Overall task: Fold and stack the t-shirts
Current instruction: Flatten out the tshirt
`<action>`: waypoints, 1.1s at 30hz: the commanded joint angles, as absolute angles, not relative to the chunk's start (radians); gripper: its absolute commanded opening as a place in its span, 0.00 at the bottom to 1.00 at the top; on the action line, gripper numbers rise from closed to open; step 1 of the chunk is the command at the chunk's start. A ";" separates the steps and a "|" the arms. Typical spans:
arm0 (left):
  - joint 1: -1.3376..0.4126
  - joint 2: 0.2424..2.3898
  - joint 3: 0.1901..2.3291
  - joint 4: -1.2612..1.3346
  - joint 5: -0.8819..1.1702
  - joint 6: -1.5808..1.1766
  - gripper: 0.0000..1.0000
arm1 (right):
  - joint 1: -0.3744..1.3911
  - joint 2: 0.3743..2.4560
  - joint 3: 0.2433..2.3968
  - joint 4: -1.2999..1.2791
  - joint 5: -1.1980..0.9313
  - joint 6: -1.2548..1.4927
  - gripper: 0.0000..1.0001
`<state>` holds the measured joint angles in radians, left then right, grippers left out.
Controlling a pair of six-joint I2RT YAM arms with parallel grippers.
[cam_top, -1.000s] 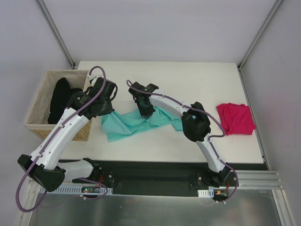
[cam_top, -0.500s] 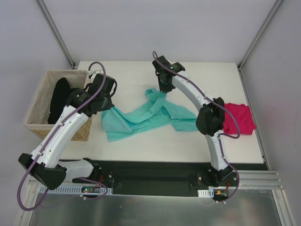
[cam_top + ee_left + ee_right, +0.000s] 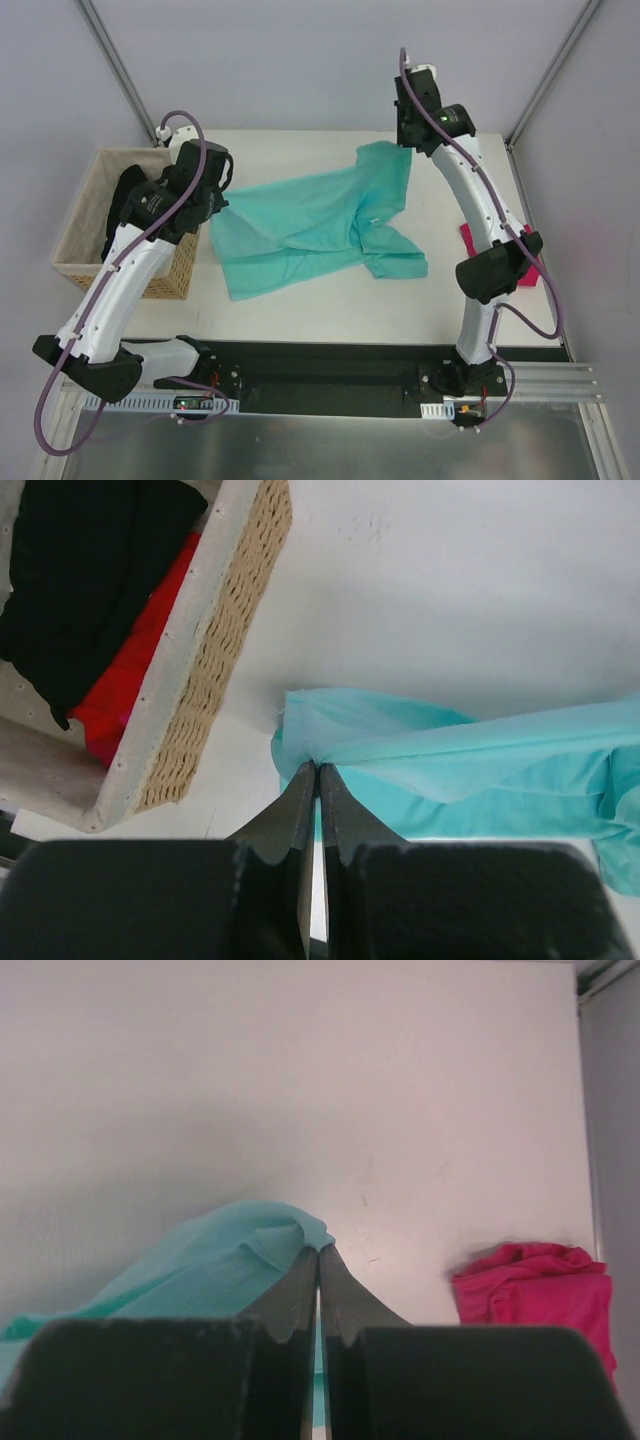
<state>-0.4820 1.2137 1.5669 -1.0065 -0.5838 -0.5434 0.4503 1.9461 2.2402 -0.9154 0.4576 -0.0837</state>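
Your left gripper (image 3: 317, 770) has its jaws pressed together on the left edge of the teal t-shirt (image 3: 300, 215). In the left wrist view the cloth gathers into a bunch right at the fingertips. This pinch sits just beside the wicker basket (image 3: 75, 262), close to its right wall.

Your right gripper (image 3: 319, 1250) is also clamped on the same shirt. It holds a small fold of teal fabric at the far right of the garment, raised above the white table (image 3: 300, 150) near its far edge. From the right wrist camera you see the cloth fall away to the left from the closed fingertips.

Between the two grips the teal t-shirt is drawn out into a broad band running from the basket side on the left to the far right. Its near part lies rumpled on the table, and one sleeve spreads out toward the near right.

The magenta t-shirt (image 3: 535, 1285) lies in a compact heap at the right edge of the table, apart from the teal one. In the top view your right arm covers most of it.

The basket stands at the left end of the table. It holds a black garment (image 3: 80, 570) with a red garment (image 3: 140, 660) beside it.
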 commanded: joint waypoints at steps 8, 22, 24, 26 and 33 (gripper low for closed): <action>-0.451 1.216 1.658 -0.980 -0.741 -0.514 0.00 | 0.305 1.810 2.316 -0.784 0.545 -0.210 0.01; -0.437 1.192 1.750 -0.848 -0.822 -0.390 0.00 | 0.275 1.681 2.315 -0.627 0.541 -0.301 0.01; -0.437 1.190 1.762 -0.825 -0.827 -0.364 0.00 | 0.276 1.669 2.309 -0.608 0.558 -0.322 0.01; -0.437 1.189 1.779 -0.816 -0.831 -0.348 0.00 | 0.276 1.640 2.295 -0.574 0.564 -0.334 0.01; -0.437 1.158 1.786 -0.778 -0.848 -0.321 0.00 | 0.278 1.588 2.273 -0.532 0.592 -0.379 0.01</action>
<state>-0.4564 1.2064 1.7523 -0.8001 -0.7429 -0.3801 0.2962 1.6474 2.2757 -0.6312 0.4911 -0.3172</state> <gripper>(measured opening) 0.008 0.012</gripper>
